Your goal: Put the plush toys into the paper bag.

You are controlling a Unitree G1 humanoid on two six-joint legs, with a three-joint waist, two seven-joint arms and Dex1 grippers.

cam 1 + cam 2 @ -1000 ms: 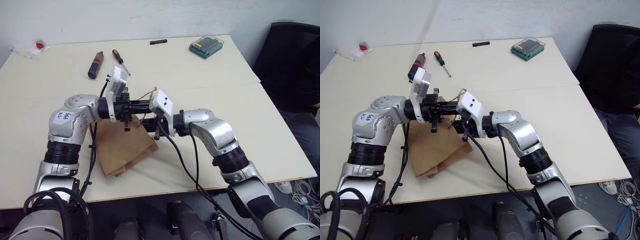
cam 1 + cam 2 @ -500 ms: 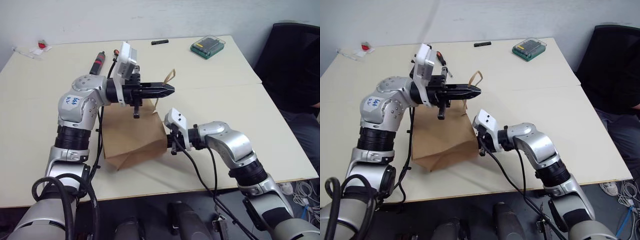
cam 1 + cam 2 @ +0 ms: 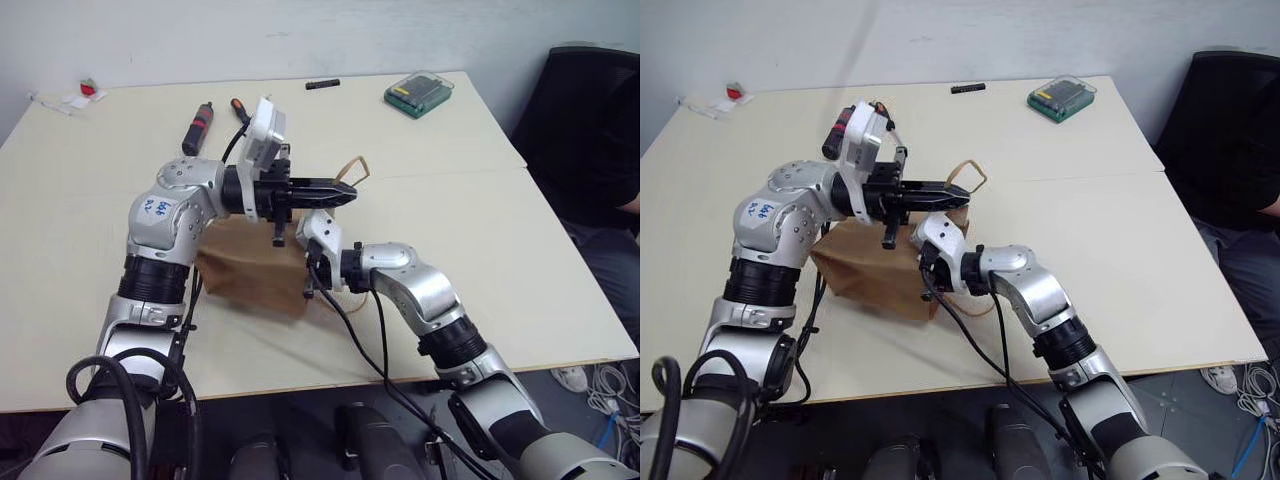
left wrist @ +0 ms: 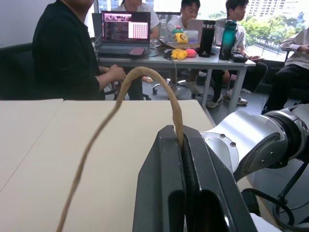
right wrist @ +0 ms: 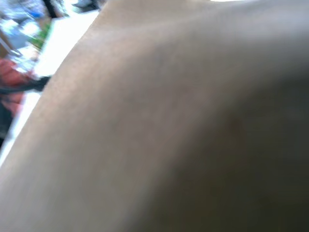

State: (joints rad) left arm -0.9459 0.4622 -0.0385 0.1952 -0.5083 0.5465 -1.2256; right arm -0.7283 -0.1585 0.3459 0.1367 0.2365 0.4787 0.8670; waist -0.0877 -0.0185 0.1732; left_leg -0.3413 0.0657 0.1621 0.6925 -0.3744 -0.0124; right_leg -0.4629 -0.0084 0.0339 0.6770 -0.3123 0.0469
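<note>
Paper bag (image 3: 250,275) — plain brown kraft, creased, its body hanging above the pale table (image 3: 480,240) directly below the left gripper (image 3: 345,192) and against the right gripper's wrist. One twisted tan cord handle (image 3: 352,170) rises from it in a loop.

Left gripper — black fingers pointing level toward the robot's right, clamped together on the cord handle; in the left wrist view the cord (image 4: 145,82) runs up out of the closed fingers (image 4: 166,174) and arcs away over the table.

Right gripper — reaches in from the right, below the left gripper, its tip hidden at the bag's near side; brown paper (image 5: 159,125) lies close against its wrist camera. Jaws nearly closed; whether they pinch anything cannot be told.

On the table, beyond the left gripper: a black-and-red tool (image 3: 196,128), a screwdriver with an orange handle (image 3: 238,108), a small black bar (image 3: 322,84). Farther right, a green transparent case (image 3: 419,93). Far left corner — small red-and-white scrap (image 3: 83,93).
</note>
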